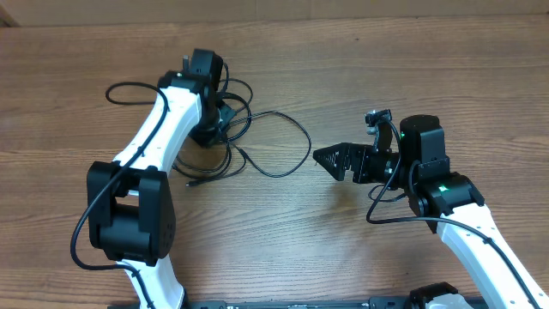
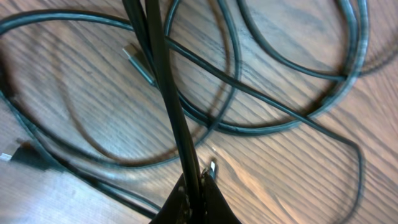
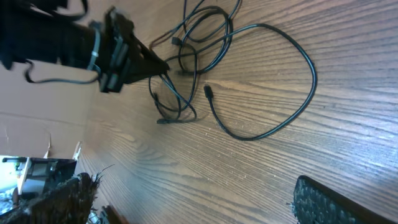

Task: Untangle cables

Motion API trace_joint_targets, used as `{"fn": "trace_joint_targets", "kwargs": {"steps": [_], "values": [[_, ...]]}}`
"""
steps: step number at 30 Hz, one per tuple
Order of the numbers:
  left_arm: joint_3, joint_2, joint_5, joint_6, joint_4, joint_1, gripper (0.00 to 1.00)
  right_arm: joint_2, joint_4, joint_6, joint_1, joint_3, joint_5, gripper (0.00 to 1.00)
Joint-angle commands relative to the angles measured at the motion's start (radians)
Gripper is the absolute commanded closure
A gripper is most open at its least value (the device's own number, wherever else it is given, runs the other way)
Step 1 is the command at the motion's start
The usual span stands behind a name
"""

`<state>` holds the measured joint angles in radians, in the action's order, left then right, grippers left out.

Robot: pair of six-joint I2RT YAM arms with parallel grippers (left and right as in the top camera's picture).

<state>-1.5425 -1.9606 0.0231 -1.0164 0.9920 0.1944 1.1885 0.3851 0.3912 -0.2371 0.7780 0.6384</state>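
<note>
My left hand (image 2: 198,190) is pinched shut on one strand of the cables (image 2: 273,126), which lie tangled on the table (image 1: 386,60) beneath it; my right hand (image 1: 330,160) hangs wide open and empty. I should lift slowly, so the loops slip free rather than tighten

Black cables (image 2: 168,93) lie on a brown wood-grain table (image 2: 280,174).

A wooden table (image 1: 360,69) carries black cables (image 1: 236,120), tangled left of centre. One loop spreads right toward the middle.
</note>
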Motion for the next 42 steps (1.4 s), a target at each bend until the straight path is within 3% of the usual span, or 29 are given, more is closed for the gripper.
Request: {"fn": "trace_joint_targets", "kwargs": {"steps": [1, 12, 16, 25, 39, 42], "values": [[-0.144, -0.005, 0.029, 0.118, 0.077, 0.002, 0.96, 0.0, -0.004, -0.008, 0.003, 0.007, -0.01, 0.0], [-0.233, -0.005, 0.022, 0.176, 0.187, 0.002, 0.92, 0.0, 0.0, -0.007, 0.003, 0.007, -0.013, 0.0], [-0.233, -0.005, 0.018, 0.188, 0.19, 0.002, 0.75, 0.0, 0.001, -0.007, 0.003, 0.007, -0.013, 0.0], [-0.232, -0.007, -0.037, 0.201, 0.207, 0.003, 0.62, 0.0, 0.006, -0.007, 0.003, 0.007, -0.023, 0.0], [-0.113, -0.009, -0.063, 0.141, 0.004, 0.094, 0.58, 0.0, 0.007, -0.007, 0.003, 0.007, -0.043, 0.0], [-0.112, -0.009, -0.144, 0.14, -0.002, 0.141, 0.54, 0.0, 0.012, -0.007, 0.003, 0.007, -0.043, 0.0]]}}
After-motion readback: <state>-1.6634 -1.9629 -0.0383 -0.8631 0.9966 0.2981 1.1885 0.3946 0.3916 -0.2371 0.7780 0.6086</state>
